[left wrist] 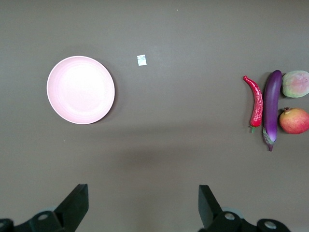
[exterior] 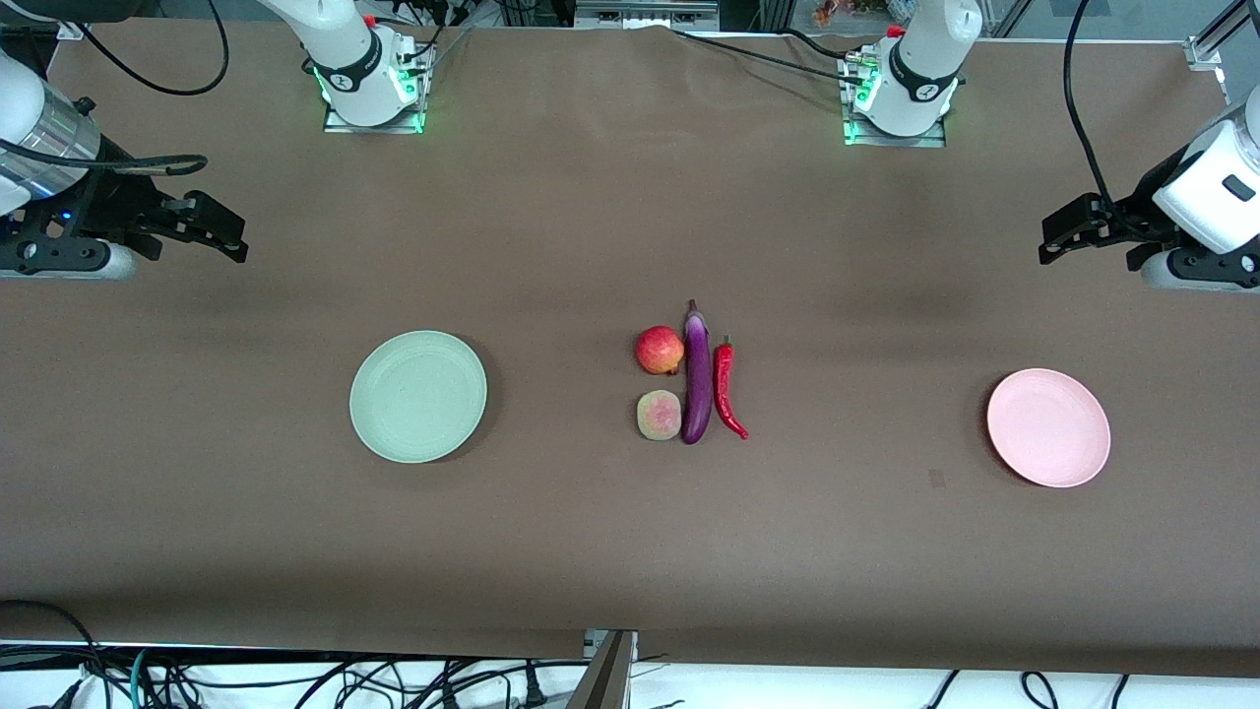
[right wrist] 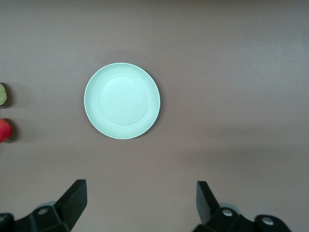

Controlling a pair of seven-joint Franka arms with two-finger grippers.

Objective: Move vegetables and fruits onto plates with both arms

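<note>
- Left gripper (left wrist: pixel 140 205) hangs wide open, holding nothing, over the left arm's end.
- Right gripper (right wrist: pixel 140 203) likewise, over its own end.
- Apple (exterior: pixel 660 351), pale fruit (exterior: pixel 660 415), eggplant (exterior: pixel 697 374) and chili (exterior: pixel 726 389) cluster mid-table between green plate (exterior: pixel 418 396) and pink plate (exterior: pixel 1048 427).

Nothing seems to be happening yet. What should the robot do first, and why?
Probably bring the open left gripper over the chili pepper: it lies on the eggplant's side toward the pink plate. Both plates are bare, and the open right gripper waits too.
</note>
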